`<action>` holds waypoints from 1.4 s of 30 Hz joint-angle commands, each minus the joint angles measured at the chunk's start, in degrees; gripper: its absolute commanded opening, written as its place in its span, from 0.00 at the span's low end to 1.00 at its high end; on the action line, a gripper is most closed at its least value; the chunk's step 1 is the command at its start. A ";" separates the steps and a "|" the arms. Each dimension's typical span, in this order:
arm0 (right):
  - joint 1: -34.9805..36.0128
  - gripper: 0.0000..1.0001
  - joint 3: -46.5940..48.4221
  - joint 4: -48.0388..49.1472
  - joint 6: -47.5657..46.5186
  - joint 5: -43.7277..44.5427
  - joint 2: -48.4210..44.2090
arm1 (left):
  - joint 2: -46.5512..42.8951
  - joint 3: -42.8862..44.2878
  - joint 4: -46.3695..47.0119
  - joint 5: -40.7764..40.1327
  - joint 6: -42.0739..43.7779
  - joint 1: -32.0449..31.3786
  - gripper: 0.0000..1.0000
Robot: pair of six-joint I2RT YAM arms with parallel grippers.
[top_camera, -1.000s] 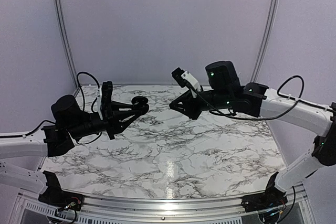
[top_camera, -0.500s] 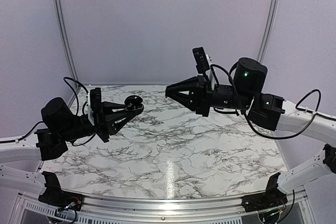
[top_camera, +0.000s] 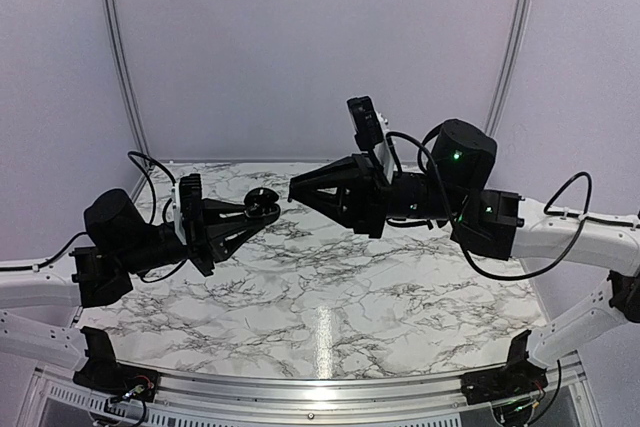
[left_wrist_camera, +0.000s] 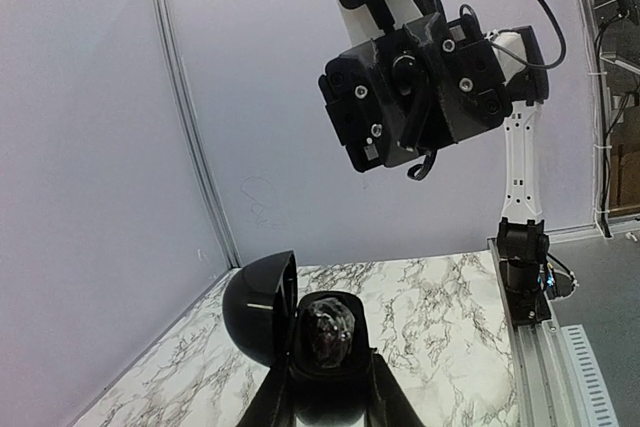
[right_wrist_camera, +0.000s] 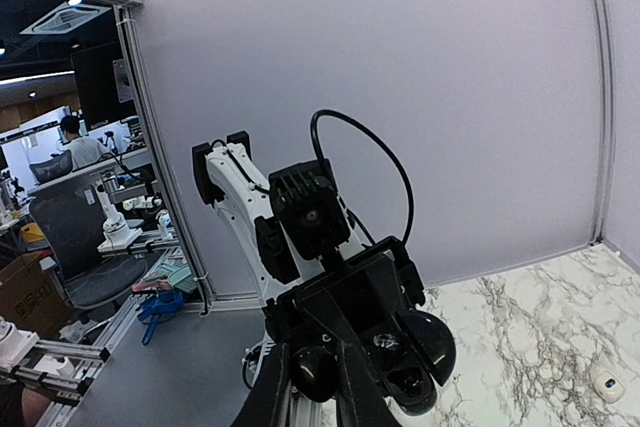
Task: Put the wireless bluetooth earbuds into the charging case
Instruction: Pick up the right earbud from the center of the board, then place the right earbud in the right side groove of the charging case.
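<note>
Left gripper [top_camera: 258,213] is closed on the base of the charging case [left_wrist_camera: 318,337], a black round clamshell. It holds the case raised above the marble table [top_camera: 330,297], with the lid [left_wrist_camera: 260,305] swung open and the cavity turned toward the opposite arm, presumably to present a clear entry. Right gripper [top_camera: 296,189], fingers nearly together, pinches a small black rounded piece, judged an earbud [right_wrist_camera: 313,372], just beside the open case. A small white object [right_wrist_camera: 605,384] lies on the table; identity unclear.
</note>
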 commanded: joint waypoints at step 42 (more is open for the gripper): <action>1.56 0.09 2.92 6.42 5.49 4.25 8.78 | -0.77 0.93 4.50 -0.99 -3.18 -0.41 0.00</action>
